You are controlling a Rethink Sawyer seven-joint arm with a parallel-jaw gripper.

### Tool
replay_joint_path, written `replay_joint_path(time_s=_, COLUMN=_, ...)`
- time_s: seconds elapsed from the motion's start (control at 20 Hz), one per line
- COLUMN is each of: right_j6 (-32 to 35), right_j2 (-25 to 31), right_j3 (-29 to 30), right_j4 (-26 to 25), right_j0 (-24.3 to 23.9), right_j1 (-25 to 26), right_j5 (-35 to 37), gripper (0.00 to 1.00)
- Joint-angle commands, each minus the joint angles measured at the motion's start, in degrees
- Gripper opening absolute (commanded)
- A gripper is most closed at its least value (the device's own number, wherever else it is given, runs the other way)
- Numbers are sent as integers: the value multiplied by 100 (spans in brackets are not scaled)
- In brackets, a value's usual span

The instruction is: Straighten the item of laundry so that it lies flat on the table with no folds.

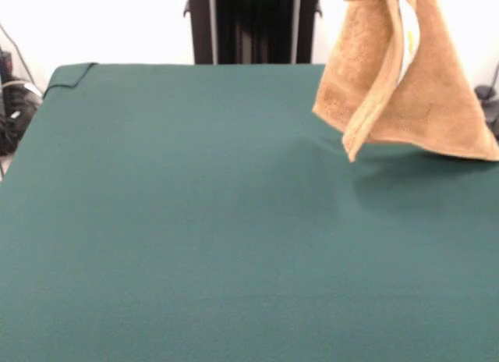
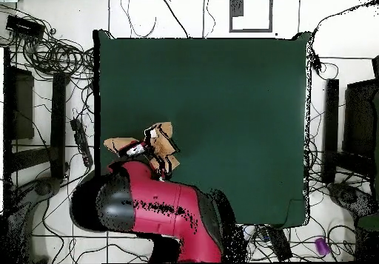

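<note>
The green-clothed table (image 1: 195, 237) is filling most of the front view. The red and black arm (image 2: 159, 209) is reaching in over the table's edge in the overhead view. The orange-tan terry towel (image 1: 405, 81) is hanging in the air above the table's far right corner, drooping in long folds, its lowest corner just off the cloth. The gripper (image 2: 152, 149) is sitting amid the towel, clamped on it.

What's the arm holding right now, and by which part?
The towel hangs in the air above the table, held from its top, which runs out of the front view. The gripper itself is not visible in that view, so the exact grasp point cannot be told.
</note>
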Motion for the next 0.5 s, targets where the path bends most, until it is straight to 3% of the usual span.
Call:
replay_joint_path(time_s=0.05, right_j6=-1410, right_j2=1336, right_j3=814, right_j4=-576, right_j0=-294, right_j1=30, right_j5=-586, gripper=0)
replay_joint_path(time_s=0.3, right_j6=-1363, right_j2=1807, right_j3=796, right_j4=-1411, right_j0=-879, right_j1=240, right_j5=-1237, gripper=0)
replay_joint_path(time_s=0.5, right_j6=-1335, right_j2=2096, right_j3=690, right_j4=-1894, right_j0=-1228, right_j1=321, right_j5=-1357, gripper=0)
